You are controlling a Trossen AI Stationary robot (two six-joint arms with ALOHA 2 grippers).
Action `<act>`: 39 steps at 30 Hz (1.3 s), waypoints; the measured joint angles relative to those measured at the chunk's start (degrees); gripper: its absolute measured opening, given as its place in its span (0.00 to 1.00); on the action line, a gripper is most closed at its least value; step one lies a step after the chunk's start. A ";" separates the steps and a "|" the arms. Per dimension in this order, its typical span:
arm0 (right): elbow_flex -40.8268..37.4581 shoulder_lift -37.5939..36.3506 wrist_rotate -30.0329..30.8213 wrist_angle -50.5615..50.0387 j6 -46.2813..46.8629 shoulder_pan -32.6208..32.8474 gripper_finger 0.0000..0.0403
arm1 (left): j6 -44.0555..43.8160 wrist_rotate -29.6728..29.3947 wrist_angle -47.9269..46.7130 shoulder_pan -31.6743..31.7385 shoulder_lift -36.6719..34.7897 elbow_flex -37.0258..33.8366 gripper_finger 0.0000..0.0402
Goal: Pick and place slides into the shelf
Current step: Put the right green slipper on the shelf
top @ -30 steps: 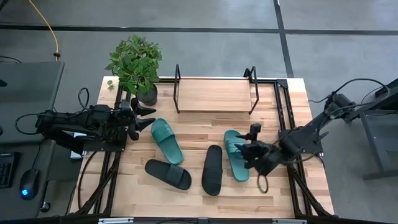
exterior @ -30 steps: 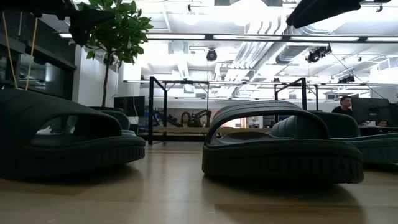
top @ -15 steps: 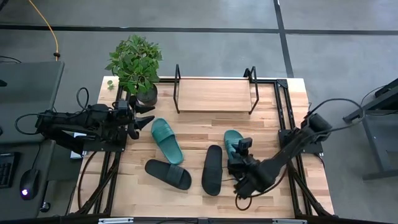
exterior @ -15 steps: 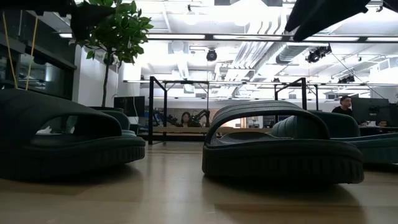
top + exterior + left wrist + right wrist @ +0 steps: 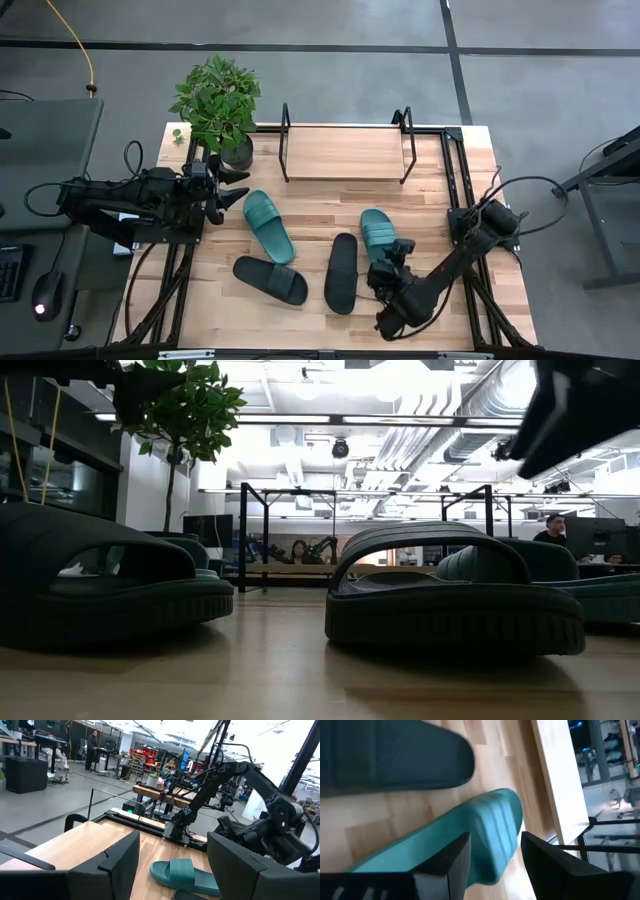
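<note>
Four slides lie sole-down on the table: a teal one [image 5: 268, 225], a second teal one [image 5: 375, 232], and two black ones [image 5: 270, 281] [image 5: 341, 272]. The shelf [image 5: 346, 152], a light board between black loop frames, stands at the far edge with nothing on it. My right gripper [image 5: 388, 262] hangs open over the near end of the right teal slide [image 5: 492, 837], slanting down, its fingers to either side of the ribbed strap and touching nothing. At the table's left edge my left gripper [image 5: 238, 186] stands open and level.
A potted plant [image 5: 218, 105] stands at the far left corner beside the shelf. Black rails [image 5: 455, 175] run along the table's left and right sides. The two black slides [image 5: 110, 590] [image 5: 450, 600] fill the low view's foreground. People sit in the room beyond.
My right gripper has gone toward the table's near edge and down, from above the right teal slide's far part to its near end, and has tipped to point more steeply downward. Its elbow has swung toward the near edge. The slides have not moved.
</note>
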 joint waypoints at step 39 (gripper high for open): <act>-8.68 5.68 4.34 2.83 5.18 -0.09 0.41 | 0.35 0.13 0.31 0.00 0.00 0.00 0.54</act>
